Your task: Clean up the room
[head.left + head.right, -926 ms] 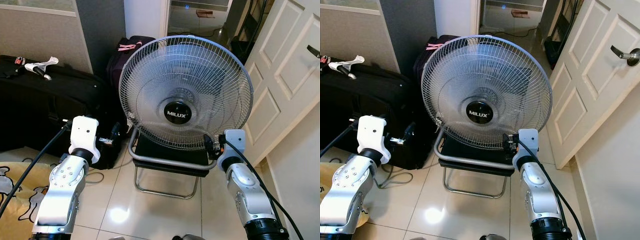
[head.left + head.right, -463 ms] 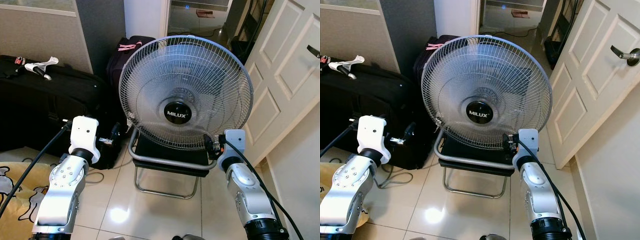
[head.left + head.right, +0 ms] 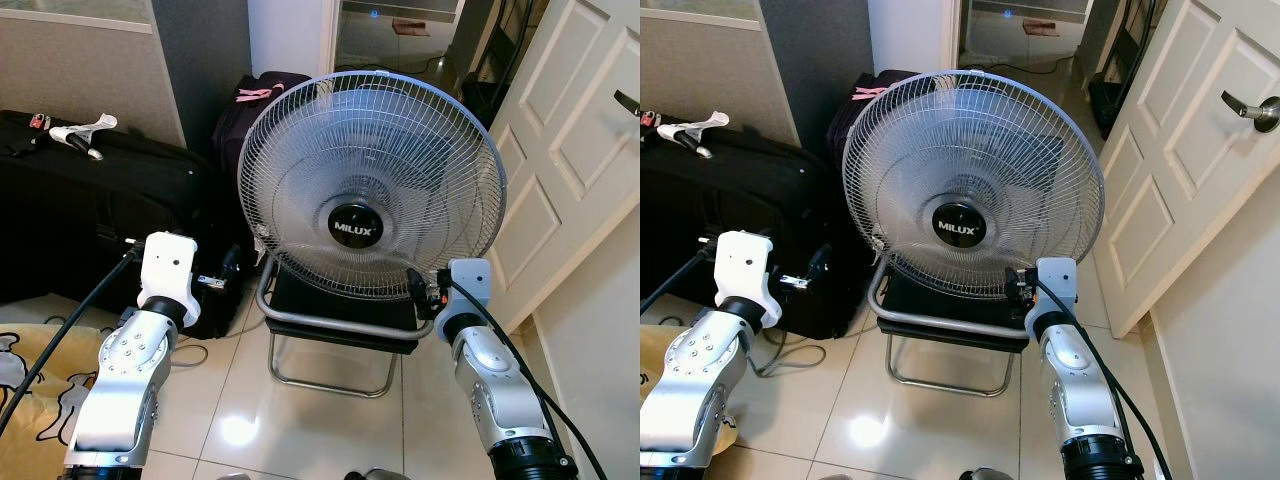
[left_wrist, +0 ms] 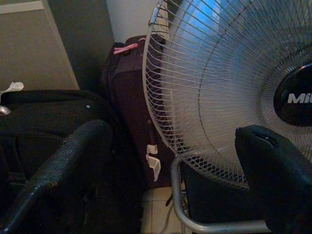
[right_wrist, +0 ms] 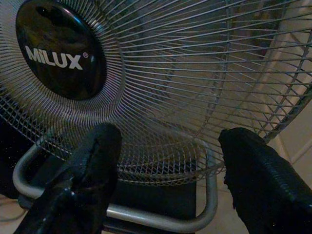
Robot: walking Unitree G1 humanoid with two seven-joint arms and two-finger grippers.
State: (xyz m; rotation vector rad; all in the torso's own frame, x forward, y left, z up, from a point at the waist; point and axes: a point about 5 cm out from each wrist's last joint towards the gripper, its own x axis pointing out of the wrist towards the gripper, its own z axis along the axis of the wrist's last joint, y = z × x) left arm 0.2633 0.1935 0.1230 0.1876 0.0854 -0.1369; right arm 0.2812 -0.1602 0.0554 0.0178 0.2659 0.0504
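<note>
Grey wire mesh marks the fan [image 3: 371, 185], which stands straight ahead of the robot on a black-seated stool with a bent tube frame [image 3: 340, 325], its round face tilted up and turned toward the camera, between the two raised arms. The right gripper [image 5: 165, 161] is the nearer one: its fingers [image 5: 92, 161] stand apart just short of the grille's lower right edge, with the tube of the stool running crosswise below them. The left gripper [image 4: 161, 165], fingers also apart, sits off the fan's lower left rim, a little farther out, with a black suitcase [image 3: 100, 200] beyond it on the left. Since the grille's rim curves between both grippers, a two-sided hold looks likely, each closing inward toward the fan. A white door [image 3: 560, 150] stands at the far right.
</note>
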